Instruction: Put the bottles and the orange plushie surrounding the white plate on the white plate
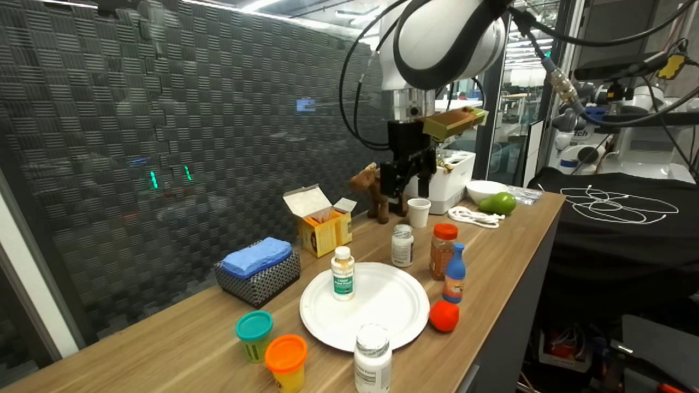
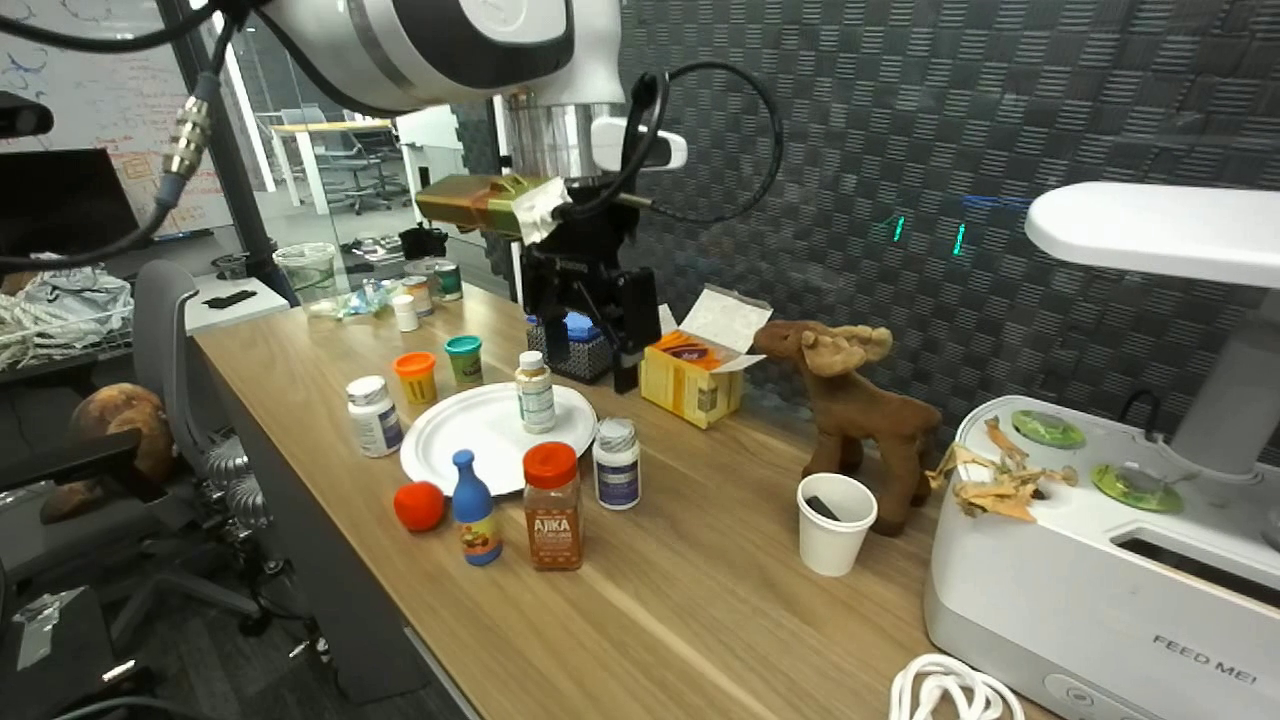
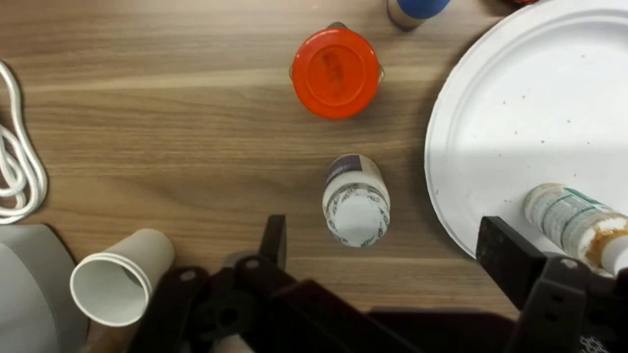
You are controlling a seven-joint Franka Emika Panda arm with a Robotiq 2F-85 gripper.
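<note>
Wooden counter [image 1: 158, 357], green-labelled bottle [image 1: 343, 278] on white plate [image 1: 393, 305], long axis vertical, cap [image 1: 343, 252] up, claw [image 1: 407, 191] spread apart

A green-labelled bottle [image 2: 536, 405] stands upright on the white plate [image 1: 393, 300]; around it, also upright, stand a white bottle [image 1: 373, 363], another white bottle [image 2: 617, 465], a red-capped jar [image 2: 553, 522] and a slim blue bottle [image 2: 476, 512]; a round orange-red plushie [image 1: 444, 316] sits near.

The wrist view's right edge crops the round white plate [image 3: 515, 113]; the left edge, the looped white cord [image 3: 39, 176].
</note>
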